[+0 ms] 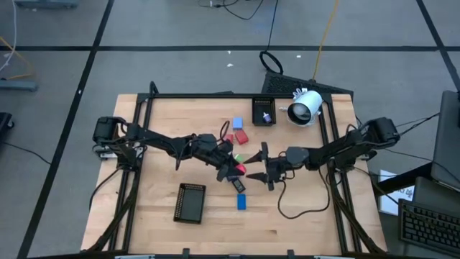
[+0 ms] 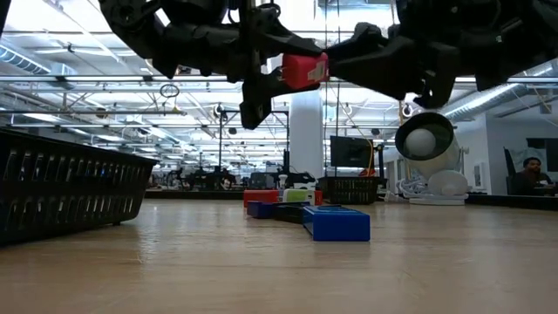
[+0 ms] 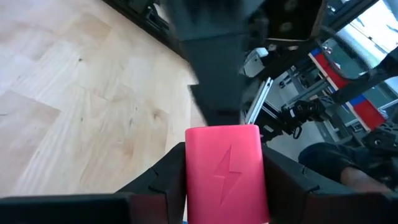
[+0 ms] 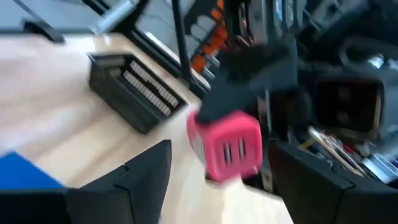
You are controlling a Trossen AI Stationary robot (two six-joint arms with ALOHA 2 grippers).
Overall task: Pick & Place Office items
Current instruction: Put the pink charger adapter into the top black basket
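A pink block (image 1: 241,170) with a lightning mark (image 3: 225,169) hangs in the air over the table's middle, in my left gripper (image 3: 224,190), which is shut on it. My right gripper (image 4: 221,180) faces it from the table's right and is open. Its fingers stand on either side of the block's free end (image 4: 227,146). Below lie a dark flat rectangle (image 1: 238,185) and a blue flat rectangle (image 1: 242,201). Farther off are a green block (image 1: 238,157), a red block (image 1: 241,135) and a light-blue block (image 1: 237,125). My left gripper pinches the pink block between its two fingers, on two opposite side faces (image 3: 193,180). The fingers come roughly level from the table's left. The block is lifted well clear of the table (image 2: 305,70), and its slotted end (image 4: 231,152) points toward the right gripper.
A black mesh tray (image 1: 190,202) sits near the table's near-left. A second tray (image 1: 256,119) at the far edge holds a purple piece (image 1: 267,116). A white cylindrical device (image 1: 305,106) lies beside it. A cable (image 1: 302,208) loops over the table's right part.
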